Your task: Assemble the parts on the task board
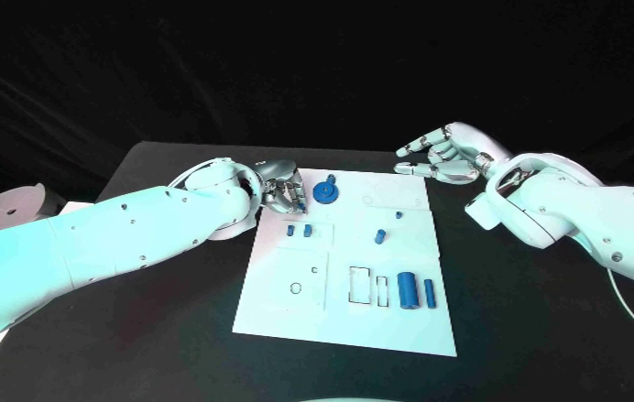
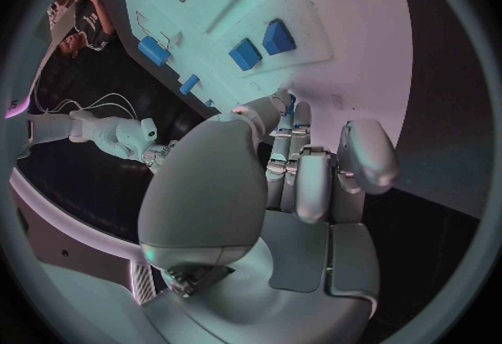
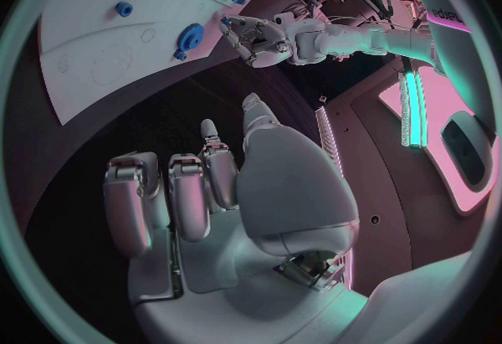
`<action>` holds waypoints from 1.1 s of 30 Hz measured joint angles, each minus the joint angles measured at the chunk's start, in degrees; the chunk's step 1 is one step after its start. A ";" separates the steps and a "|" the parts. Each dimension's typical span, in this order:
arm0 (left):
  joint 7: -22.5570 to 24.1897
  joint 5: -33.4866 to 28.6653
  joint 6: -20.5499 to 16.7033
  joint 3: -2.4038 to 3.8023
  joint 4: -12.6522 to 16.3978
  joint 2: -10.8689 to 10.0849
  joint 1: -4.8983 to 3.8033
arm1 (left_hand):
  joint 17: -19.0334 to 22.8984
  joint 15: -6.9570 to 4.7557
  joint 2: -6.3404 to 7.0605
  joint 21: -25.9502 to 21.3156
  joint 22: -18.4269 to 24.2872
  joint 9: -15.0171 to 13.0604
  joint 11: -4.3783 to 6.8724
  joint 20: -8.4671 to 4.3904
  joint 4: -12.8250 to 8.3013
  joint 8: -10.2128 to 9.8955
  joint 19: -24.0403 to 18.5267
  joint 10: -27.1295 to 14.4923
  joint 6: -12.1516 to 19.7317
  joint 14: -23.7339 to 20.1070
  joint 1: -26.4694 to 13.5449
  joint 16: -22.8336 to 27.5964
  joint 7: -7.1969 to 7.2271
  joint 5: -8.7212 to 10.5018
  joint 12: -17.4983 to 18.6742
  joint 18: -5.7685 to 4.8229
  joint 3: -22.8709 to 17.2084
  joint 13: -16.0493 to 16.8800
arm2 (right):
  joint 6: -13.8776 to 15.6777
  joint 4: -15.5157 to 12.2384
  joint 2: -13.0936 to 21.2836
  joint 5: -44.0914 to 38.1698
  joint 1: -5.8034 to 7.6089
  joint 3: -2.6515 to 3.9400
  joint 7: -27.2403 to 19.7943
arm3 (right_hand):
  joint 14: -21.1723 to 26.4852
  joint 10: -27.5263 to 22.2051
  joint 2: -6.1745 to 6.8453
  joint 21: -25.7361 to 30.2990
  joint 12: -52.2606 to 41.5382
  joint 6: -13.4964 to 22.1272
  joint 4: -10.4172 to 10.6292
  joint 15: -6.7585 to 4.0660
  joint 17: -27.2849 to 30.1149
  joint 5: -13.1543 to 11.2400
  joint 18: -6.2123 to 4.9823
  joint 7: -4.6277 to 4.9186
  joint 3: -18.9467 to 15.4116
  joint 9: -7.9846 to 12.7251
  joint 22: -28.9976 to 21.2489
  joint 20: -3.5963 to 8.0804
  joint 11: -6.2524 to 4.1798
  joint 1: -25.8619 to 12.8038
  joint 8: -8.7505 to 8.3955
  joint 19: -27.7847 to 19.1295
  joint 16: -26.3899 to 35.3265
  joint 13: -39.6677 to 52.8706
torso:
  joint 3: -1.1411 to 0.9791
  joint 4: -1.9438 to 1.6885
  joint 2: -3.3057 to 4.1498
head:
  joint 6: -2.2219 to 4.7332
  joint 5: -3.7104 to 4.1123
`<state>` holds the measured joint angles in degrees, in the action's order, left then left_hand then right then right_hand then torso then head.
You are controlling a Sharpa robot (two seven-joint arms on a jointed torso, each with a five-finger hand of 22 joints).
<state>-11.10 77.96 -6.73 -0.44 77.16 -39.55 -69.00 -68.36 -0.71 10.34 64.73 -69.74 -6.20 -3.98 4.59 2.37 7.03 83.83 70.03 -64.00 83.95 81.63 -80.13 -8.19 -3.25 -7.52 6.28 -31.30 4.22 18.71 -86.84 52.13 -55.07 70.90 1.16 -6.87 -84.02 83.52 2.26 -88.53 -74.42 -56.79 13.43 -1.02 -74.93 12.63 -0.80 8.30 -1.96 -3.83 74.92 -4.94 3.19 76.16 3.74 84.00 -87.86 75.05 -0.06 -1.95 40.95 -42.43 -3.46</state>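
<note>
Head view: task board (image 1: 346, 306) lies mid table (image 1: 158, 347). Left hand (image 1: 283, 191) sits at the board's far left corner, fingers curled in, just beside a blue gear (image 1: 328, 189); whether it pinches anything I cannot tell. Right hand (image 1: 447, 155) hovers off the far right corner, fingers bent but apart, holding nothing. Two blue cylinders (image 1: 415, 292) lie near the board's near right, two small blue blocks (image 1: 299, 231) mid-left, one small peg (image 1: 380, 234) in the middle.

Left wrist view: left hand's fingers (image 2: 314, 185) are folded together at the board edge, a sliver of blue at the tips. Risk: a shallow pinch slips, or the knuckles nudge the board.

Right wrist view: right hand (image 3: 209, 193) is loose over bare table; the gear (image 3: 188, 36) shows by the left hand. Risk: both hands meeting at the gear collide.
</note>
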 measured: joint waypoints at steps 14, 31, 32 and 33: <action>0.01 -0.07 0.60 -0.02 0.04 0.47 0.43 | 0.00 0.00 0.00 0.00 -0.02 0.01 0.00 0.00 0.00 0.00 0.00 0.41 -0.28 0.00 0.00 0.00 0.12 0.00 0.00 0.00 0.00 0.07 | 0.04 0.01 -0.05 0.01 -0.01 0.00 -0.09 | 0.00 0.00 0.00 0.00 -0.01 0.00 0.00 0.00 0.01 0.00 0.00 0.00 0.00 0.00 -0.01 0.00 0.00 0.00 0.00 0.00 0.00 0.05 | 0.03 -0.07 -0.01 | -0.20 0.12; 0.01 -0.09 0.60 -0.05 0.13 0.75 0.47 | -0.18 0.00 0.00 0.23 -0.32 -0.04 0.20 0.00 0.00 -0.01 0.00 0.61 -0.49 0.00 0.00 0.00 0.33 0.00 0.00 0.00 0.00 0.16 | 0.05 0.10 -0.17 0.02 -0.01 0.00 -0.13 | 0.00 0.00 0.00 0.00 -0.07 0.00 0.00 0.00 0.02 0.00 0.00 0.00 0.00 0.00 -0.01 0.00 0.00 0.00 0.00 0.00 0.00 0.00 | 0.07 -0.11 -0.03 | -0.23 0.37; -0.03 -0.09 0.62 -0.05 0.11 0.79 0.47 | -0.22 0.00 0.00 0.23 -0.35 -0.04 0.20 0.00 0.00 -0.01 0.00 0.61 -0.49 0.00 0.00 0.00 0.33 0.00 0.00 0.00 0.00 0.16 | 0.05 0.10 -0.18 0.02 -0.01 0.00 -0.13 | 0.00 0.00 0.00 0.00 -0.08 0.00 0.00 0.00 0.02 0.00 0.00 0.00 0.00 0.00 -0.01 0.00 0.00 0.00 0.00 0.00 0.00 0.00 | 0.07 -0.12 -0.04 | -0.23 0.38; -0.06 -0.09 0.64 -0.05 0.09 0.83 0.47 | -0.25 0.00 0.00 0.23 -0.35 -0.04 0.22 0.00 0.00 -0.01 0.00 0.63 -0.49 0.00 0.00 0.00 0.33 0.00 0.00 0.00 0.00 0.16 | 0.05 0.11 -0.19 0.02 -0.01 0.00 -0.13 | 0.00 0.00 0.00 0.00 -0.08 0.00 0.00 0.00 0.02 0.00 0.00 0.00 0.00 0.00 -0.01 0.00 0.00 0.00 0.00 0.00 0.00 0.00 | 0.07 -0.12 -0.03 | -0.23 0.40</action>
<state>-11.16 77.87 -6.09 -0.49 77.25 -38.72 -68.54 -68.60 -0.71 10.34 64.95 -70.09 -6.24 -3.76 4.59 2.37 7.02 83.83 70.66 -64.49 83.96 81.63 -80.13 -7.86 -3.25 -7.52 6.28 -31.30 4.38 18.76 -86.73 51.95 -55.05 70.90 1.16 -7.00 -84.02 83.52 2.27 -88.53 -74.50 -56.79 13.43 -1.02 -74.91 12.63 -0.81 8.30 -1.96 -3.83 74.90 -4.94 3.19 76.16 3.74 84.00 -87.86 75.05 0.01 -2.07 40.91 -42.67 -3.06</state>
